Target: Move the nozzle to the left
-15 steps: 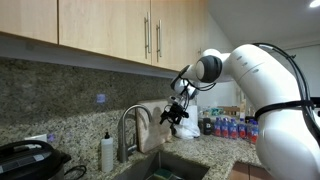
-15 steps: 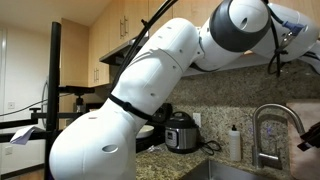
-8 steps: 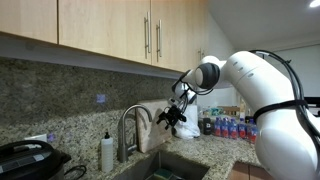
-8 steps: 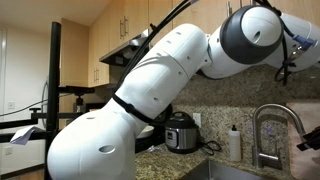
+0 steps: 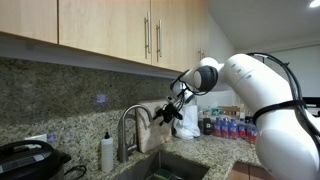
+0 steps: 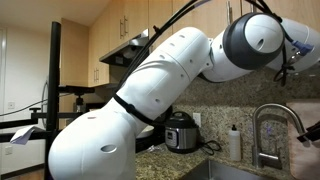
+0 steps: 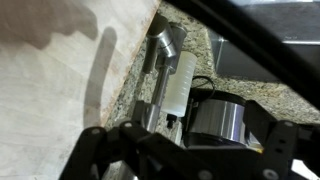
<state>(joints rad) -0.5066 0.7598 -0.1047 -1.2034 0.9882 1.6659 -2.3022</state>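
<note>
The nozzle [image 5: 130, 118] is a tall brushed-steel gooseneck spout arched over the sink; it also shows in an exterior view [image 6: 274, 121] and in the wrist view [image 7: 163, 48]. My gripper [image 5: 166, 114] hangs just right of the spout's thicker tip, close to it, and I cannot tell whether they touch. Its fingers look spread and hold nothing. In an exterior view only its dark edge [image 6: 311, 136] shows at the frame border. In the wrist view the fingers [image 7: 190, 140] frame the bottom of the picture.
A small white soap bottle [image 5: 107, 152] stands beside the faucet base. A steel and black cooker [image 6: 180, 132] sits further along the granite counter [image 5: 215, 148]. The sink [image 5: 165, 168] lies below. Bottles [image 5: 228, 127] stand behind the arm. Cabinets hang overhead.
My gripper has moved sideways toward the spout's tip, closing the gap. The nozzle and bottle have not moved.
</note>
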